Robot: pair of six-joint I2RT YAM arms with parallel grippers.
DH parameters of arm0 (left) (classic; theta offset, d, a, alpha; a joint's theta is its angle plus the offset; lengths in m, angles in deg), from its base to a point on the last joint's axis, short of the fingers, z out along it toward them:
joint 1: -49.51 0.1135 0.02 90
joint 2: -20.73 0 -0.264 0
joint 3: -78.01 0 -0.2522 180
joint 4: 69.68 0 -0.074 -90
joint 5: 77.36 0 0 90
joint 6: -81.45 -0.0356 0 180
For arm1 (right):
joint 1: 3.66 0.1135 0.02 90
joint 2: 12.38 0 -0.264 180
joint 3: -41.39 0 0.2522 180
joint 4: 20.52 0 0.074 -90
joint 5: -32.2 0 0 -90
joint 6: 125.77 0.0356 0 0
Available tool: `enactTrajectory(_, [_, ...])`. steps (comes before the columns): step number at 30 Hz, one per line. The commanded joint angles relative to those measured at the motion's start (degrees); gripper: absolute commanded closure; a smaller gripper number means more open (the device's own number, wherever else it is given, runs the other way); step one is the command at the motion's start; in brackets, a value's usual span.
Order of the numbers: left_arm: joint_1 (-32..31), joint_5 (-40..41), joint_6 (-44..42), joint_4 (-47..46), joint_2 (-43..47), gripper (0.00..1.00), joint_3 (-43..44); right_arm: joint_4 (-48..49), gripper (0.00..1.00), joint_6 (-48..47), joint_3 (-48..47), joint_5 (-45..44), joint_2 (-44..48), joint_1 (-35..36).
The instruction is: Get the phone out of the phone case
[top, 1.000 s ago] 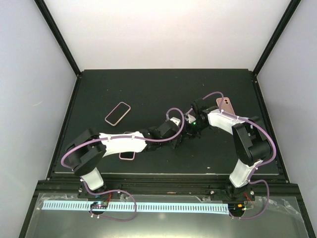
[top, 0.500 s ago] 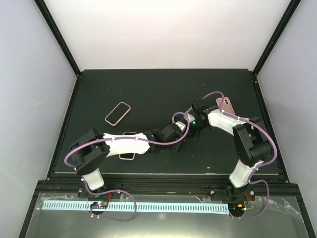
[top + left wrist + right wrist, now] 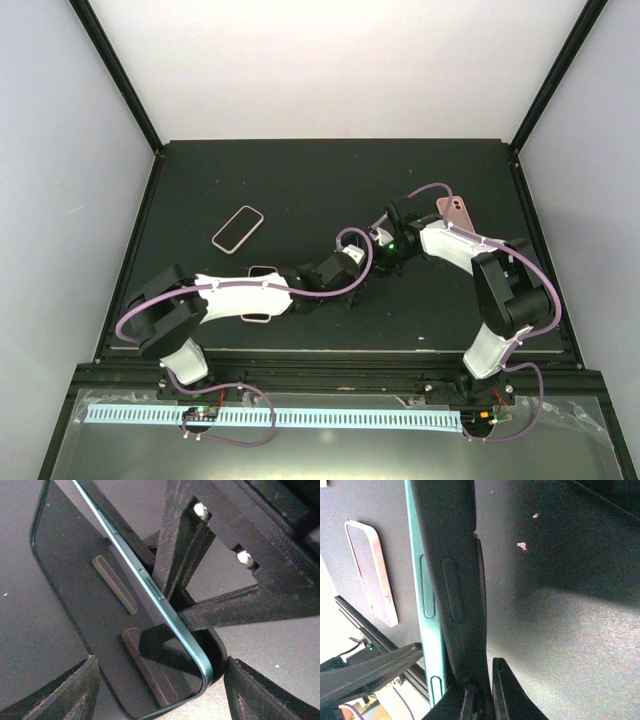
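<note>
A teal-edged phone (image 3: 125, 605) with a black screen stands on edge, partly lifted out of its black case (image 3: 220, 655). In the right wrist view the phone's teal side (image 3: 427, 605) lies beside the case (image 3: 460, 570). My right gripper (image 3: 482, 692) is shut on the case's edge. My left gripper (image 3: 160, 685) is open, its fingers (image 3: 75, 692) on either side of the phone's lower corner. In the top view the left gripper (image 3: 348, 283) and the right gripper (image 3: 383, 258) meet at mid-table and hide the phone.
A clear pink-rimmed case (image 3: 238, 229) lies at the left of the mat. Another pink-rimmed item (image 3: 258, 303) lies partly under my left forearm. A pink phone (image 3: 458, 212) lies behind my right arm. The black mat (image 3: 300, 180) has raised edges.
My left gripper moved up toward the right gripper, then drew back a little to the near left. The right arm has hardly moved.
</note>
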Motion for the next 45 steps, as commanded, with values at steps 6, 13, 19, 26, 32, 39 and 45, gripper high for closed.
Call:
enactTrajectory(6, [0.8, 3.0, -0.9, 0.5, -0.1, 0.41, 2.0, 0.9, 0.99, -1.1, -0.4, 1.4, 2.1, 0.3])
enactTrajectory(13, [0.9, 9.2, -3.0, 7.4, -2.9, 0.45, 5.6, 1.4, 0.99, -0.6, -0.1, 2.7, 1.9, 0.3])
enactTrajectory(19, [0.2, 20.5, -6.7, 13.8, -4.0, 0.37, 8.0, 1.9, 0.99, -0.4, 0.0, 5.8, 1.2, 0.3])
enactTrajectory(26, [0.0, 24.0, -11.7, 15.2, -7.3, 0.34, 10.9, 4.3, 0.99, 1.3, 0.9, 11.5, 1.7, 0.2])
enactTrajectory(32, [-0.1, 27.0, -13.1, 17.8, -9.8, 0.5, 13.3, 4.9, 0.99, 1.1, 1.6, 12.6, 3.7, 0.2])
enactTrajectory(39, [-0.1, 27.7, -12.4, 17.4, -5.6, 0.81, 11.3, 3.5, 0.99, -1.7, 1.6, 7.6, 4.7, -1.4])
enactTrajectory(45, [0.0, 28.4, -10.6, 21.5, -3.7, 0.98, 13.1, 2.7, 0.99, -6.7, 1.6, 0.4, 4.0, -1.5])
